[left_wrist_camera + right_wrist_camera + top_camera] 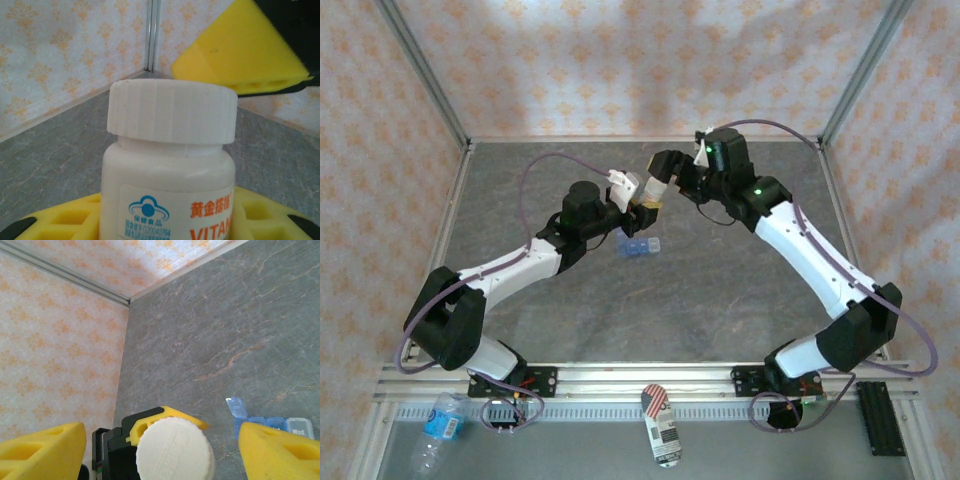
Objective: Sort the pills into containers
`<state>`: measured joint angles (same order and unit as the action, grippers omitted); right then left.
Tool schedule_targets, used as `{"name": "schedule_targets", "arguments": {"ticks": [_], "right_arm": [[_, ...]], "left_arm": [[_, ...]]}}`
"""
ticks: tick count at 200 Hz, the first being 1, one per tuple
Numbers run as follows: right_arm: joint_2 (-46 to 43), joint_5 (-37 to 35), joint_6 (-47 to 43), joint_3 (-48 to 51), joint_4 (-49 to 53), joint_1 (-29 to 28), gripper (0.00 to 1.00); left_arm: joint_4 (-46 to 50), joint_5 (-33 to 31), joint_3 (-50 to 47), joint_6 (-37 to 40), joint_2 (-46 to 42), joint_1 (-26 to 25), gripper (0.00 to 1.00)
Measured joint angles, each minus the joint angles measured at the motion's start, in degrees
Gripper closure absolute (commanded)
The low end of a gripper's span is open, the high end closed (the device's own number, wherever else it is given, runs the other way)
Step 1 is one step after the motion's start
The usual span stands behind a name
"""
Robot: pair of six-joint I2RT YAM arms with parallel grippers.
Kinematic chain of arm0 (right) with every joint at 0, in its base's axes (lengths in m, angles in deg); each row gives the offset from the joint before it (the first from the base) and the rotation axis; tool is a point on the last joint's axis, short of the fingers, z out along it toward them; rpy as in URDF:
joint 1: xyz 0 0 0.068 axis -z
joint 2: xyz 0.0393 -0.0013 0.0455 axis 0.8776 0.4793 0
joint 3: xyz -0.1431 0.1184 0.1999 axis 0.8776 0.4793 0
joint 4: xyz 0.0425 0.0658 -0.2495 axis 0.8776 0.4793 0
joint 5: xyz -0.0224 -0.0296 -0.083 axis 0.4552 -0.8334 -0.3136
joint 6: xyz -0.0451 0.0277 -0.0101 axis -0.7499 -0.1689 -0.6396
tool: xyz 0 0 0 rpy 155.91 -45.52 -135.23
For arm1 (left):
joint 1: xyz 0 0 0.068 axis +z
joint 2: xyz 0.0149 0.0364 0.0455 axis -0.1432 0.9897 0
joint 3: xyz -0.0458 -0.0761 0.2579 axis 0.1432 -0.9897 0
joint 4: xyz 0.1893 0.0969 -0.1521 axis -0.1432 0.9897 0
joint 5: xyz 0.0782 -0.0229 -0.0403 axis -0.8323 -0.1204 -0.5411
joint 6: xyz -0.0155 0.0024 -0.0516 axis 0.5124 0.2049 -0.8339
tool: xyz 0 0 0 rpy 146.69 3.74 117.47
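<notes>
White plastic bottle point(170, 190) sat clamped in left gripper point(640, 205); right gripper point(165, 450), jaws wide, straddled its ribbed cap point(172, 112).
Off-centre closing risked wrenching it loose near the translucent blue organiser point(267, 422).

Blue pill organiser point(640, 247), one lid up

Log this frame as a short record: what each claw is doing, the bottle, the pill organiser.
left claw: shut on the white bottle, raised off the table
right claw: open, fingers either side of the cap, gaps visible
cap: on the bottle
pill organiser: blue, on the table near the bottle, one lid raised
</notes>
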<state>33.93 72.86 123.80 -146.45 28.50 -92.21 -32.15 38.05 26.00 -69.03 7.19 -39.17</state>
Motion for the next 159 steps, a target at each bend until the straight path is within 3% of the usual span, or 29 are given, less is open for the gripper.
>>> {"name": "schedule_targets", "arguments": {"ticks": [52, 77, 109, 159], "right_arm": [[1.1, 0.0, -0.2, 0.0, -0.1, -0.8, 0.33], [1.1, 0.1, -0.3, 0.0, -0.1, -0.8, 0.30], [1.1, 0.0, -0.7, 0.4, 0.0, -0.8, 0.33], [1.1, -0.8, -1.9, 1.8, 0.3, -0.9, 0.47]], "left_arm": [[1.0, 0.0, 0.0, 0.0, 0.0, 0.0, 1.00], [1.1, 0.0, 0.1, 0.0, 0.0, 0.0, 1.00], [1.1, 0.0, 0.7, -0.1, 0.0, 0.0, 1.00], [1.5, 0.0, 0.7, -0.4, 0.0, 0.0, 1.00]]}}
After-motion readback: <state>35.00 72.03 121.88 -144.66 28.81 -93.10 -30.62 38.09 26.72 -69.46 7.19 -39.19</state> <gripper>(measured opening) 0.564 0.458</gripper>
